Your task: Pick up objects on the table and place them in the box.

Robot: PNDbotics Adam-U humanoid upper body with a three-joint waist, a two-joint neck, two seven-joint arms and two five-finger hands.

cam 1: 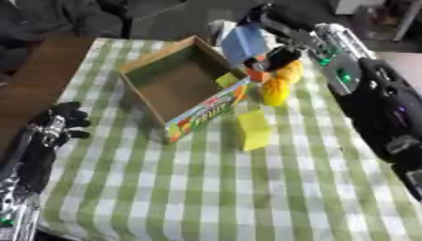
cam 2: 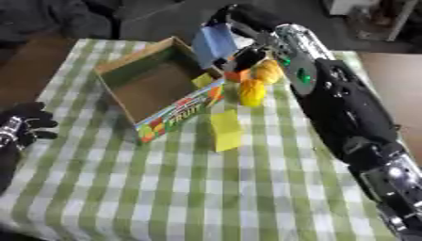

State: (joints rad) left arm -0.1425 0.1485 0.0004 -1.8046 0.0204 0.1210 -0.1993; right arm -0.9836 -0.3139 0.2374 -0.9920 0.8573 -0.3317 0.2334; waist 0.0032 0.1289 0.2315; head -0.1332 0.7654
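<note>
Over by the far right corner of the box, we're reaching in with our right hand (cam 2: 247, 59), and it's looking like the fingers are curling around a blue block there. Honestly we can't really tell how closed the hand is; it's dark and half buried behind the stuff.

The blue block is held up in the hand, above the box's far corner. A yellow rounded thing (cam 1: 275, 90) is sitting on the checked tablecloth (cam 1: 214, 197) right beside the box wall, and a yellow block (cam 1: 254, 129) is lying a bit nearer to us, just off the printed side of the box (cam 1: 157, 63). Inside the box there's a small yellow-green piece (cam 1: 227, 80) against the right wall.

We're guessing we're carrying the blue block, so the next move is probably lifting it over the wall and dropping it in. The wall is right there, so clearing it is the tricky bit.

Our left hand (cam 1: 64, 120) is idling at the left table edge, fingers open, holding nothing. The left eye view is showing it whole, while the right eye view is cutting it at the frame edge.
</note>
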